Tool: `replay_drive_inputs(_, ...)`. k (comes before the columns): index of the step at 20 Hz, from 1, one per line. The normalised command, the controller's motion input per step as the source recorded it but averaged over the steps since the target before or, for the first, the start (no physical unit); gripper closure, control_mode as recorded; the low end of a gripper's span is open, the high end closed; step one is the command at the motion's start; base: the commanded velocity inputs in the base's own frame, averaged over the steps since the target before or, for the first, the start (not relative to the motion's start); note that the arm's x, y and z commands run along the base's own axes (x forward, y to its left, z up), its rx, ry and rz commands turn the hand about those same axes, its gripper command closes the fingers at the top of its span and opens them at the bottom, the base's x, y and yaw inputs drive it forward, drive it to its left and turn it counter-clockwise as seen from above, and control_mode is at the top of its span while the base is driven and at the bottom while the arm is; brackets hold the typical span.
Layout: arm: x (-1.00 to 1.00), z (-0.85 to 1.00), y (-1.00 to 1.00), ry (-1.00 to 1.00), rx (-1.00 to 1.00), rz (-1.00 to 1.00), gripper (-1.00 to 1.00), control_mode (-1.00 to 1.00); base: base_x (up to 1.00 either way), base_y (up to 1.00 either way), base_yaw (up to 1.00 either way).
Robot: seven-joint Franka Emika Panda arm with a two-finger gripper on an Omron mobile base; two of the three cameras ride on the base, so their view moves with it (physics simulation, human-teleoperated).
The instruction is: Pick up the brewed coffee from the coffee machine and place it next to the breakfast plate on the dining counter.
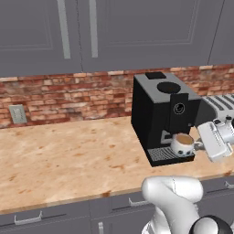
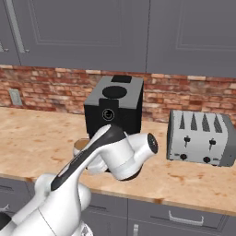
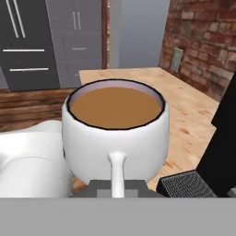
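Here the mug [image 1: 184, 144] of coffee was held by its handle in the air, in front of the black coffee machine [image 1: 160, 112] and clear of its grated drip tray, full of light-brown coffee. The machine sat on the wooden worktop [image 1: 64, 160] against the red brick wall [image 1: 68, 96], with a silver toaster [image 2: 199, 138] just to its right. In the left base view the gripper [image 1: 202, 145] reached in from the right at mug height, level with the handle. In the hand view the mug [image 3: 115, 133] was very close, its handle [image 3: 117, 173] pointing straight at the camera and running down between the finger tips at the bottom edge. How far apart the jaws stood could not be told. In the right base view the arm hid most of the mug [image 2: 82, 145]; only its rim showed.
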Motion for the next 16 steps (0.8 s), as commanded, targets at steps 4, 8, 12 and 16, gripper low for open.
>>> replay_drive_inputs(4,-0.16,0.21,0.30,0.00,-0.09,0.00,1.00,-1.00,0.00,0.00,0.00)
replay_drive_inputs(8,-0.02,0.06,0.11,0.00,-0.04,0.00,1.00,-1.00,0.00,0.00,0.00)
replay_drive_inputs(12,0.00,0.02,0.07,0.01,-0.03,0.00,1.00,-1.00,0.00,0.00,0.00)
replay_drive_inputs(16,0.00,0.00,0.00,0.00,0.00,0.00,1.00,1.00,-0.37,0.13,0.00)
